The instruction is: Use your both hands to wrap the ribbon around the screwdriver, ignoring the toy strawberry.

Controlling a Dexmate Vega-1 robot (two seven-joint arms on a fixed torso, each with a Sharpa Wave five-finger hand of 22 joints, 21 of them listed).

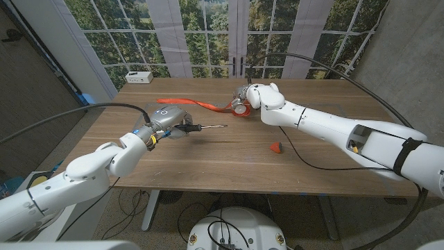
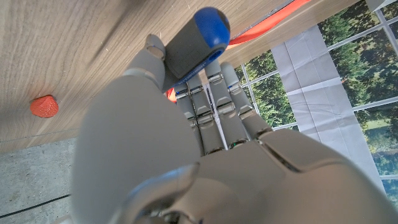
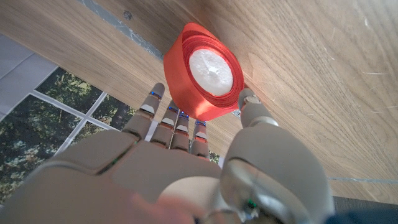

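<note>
Head view: left hand grips the screwdriver, shaft pointing toward the toy strawberry. Beyond the screwdriver, the right hand is closing on the red ribbon spool, its loose tail trailing across the table. No ribbon looks wrapped yet; winding remains.
</note>
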